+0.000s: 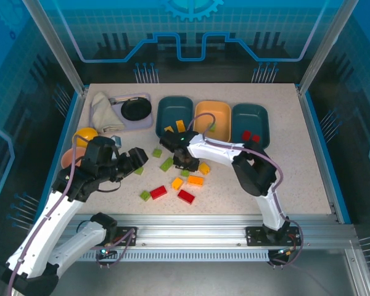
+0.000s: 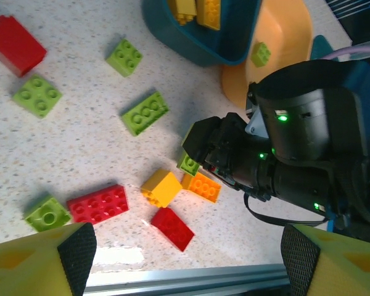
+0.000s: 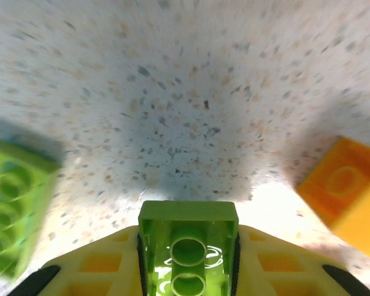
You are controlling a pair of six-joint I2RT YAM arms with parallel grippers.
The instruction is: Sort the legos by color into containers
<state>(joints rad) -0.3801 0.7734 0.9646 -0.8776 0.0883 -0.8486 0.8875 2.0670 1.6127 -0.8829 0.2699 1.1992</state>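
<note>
Green brick [image 3: 188, 231] sits pinched in my right gripper [image 3: 188, 274], close over the speckled table [image 3: 191, 92]; my left gripper [image 2: 186, 259] hangs wide open, empty

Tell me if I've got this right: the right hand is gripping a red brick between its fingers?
Not red: the right hand is gripping a light green brick between its fingers, as the right wrist view shows.
</note>
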